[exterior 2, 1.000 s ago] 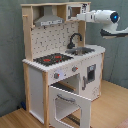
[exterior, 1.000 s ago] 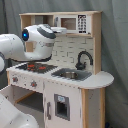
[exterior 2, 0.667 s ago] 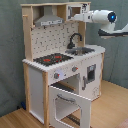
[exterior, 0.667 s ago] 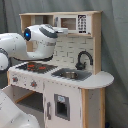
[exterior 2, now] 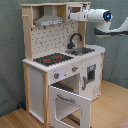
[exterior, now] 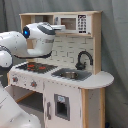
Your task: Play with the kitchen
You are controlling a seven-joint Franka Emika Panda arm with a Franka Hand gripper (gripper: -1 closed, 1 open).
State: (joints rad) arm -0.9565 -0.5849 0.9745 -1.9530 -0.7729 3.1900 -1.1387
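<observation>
The kitchen [exterior: 92, 82] [exterior 2: 35, 75] is a tall white and light-wood toy with a black faucet [exterior: 84, 59] [exterior 2: 75, 39], a sink [exterior: 70, 75] [exterior 2: 81, 50] and a red-ringed black hob [exterior: 35, 66] [exterior 2: 52, 59]. A grey hood [exterior 2: 49, 20] hangs over the hob, before a tile-patterned back [exterior 2: 57, 37]. The oven door [exterior 2: 69, 104] hangs open, swung out sideways. My gripper [exterior: 59, 26] [exterior 2: 74, 16] is up at the top shelf, beside the hood and close to the small microwave panel [exterior: 75, 23]. It touches nothing that I can make out.
My white arm [exterior: 20, 45] crosses above the hob in the first exterior view and enters from the second exterior view's right [exterior 2: 112, 31]. A windowed cupboard door [exterior: 61, 106] is under the sink. Grey curtain [exterior 2: 10, 50] is behind, wooden floor [exterior 2: 112, 107] below.
The gripper has moved toward the kitchen's top shelf, leftward in the second exterior view. The kitchen and its open oven door have not moved.
</observation>
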